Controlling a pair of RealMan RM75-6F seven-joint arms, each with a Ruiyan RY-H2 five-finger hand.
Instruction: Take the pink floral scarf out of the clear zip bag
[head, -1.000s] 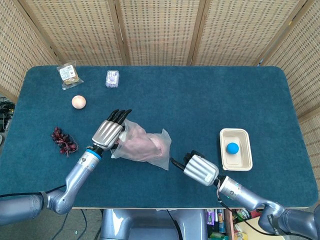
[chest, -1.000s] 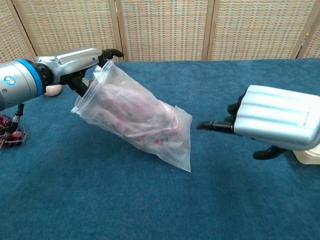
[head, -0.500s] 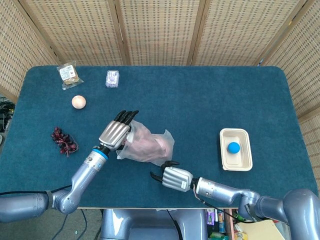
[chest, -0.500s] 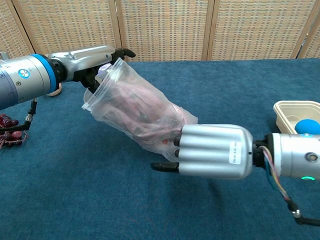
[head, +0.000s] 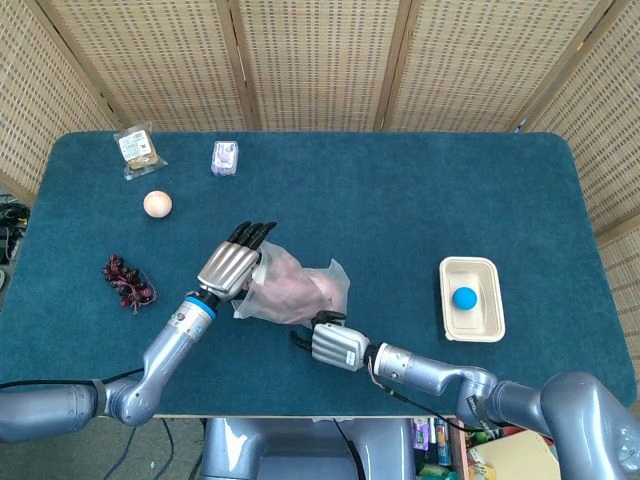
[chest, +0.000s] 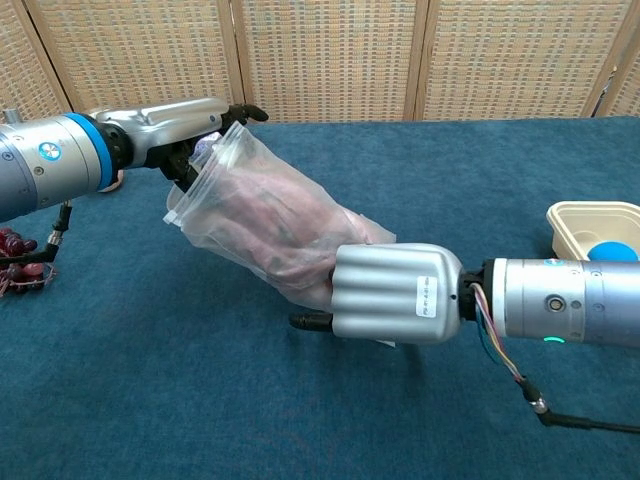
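Extraction not yet begun: pink floral scarf (chest: 290, 225) lies wholly inside the clear zip bag (chest: 250, 175), whose mouth is pinched by the left hand (head: 232, 265), while its bottom corner is met by the right hand (chest: 395, 295), grip unconfirmed.

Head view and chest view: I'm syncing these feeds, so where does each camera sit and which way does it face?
Head view: high above the table, looking down; both arms reach in from the bottom edge.
Chest view: low at the table's near edge, looking across at the screens; the right hand fills the foreground.
Shared: the left hand gripping the clear zip bag, the right hand at its bottom end.
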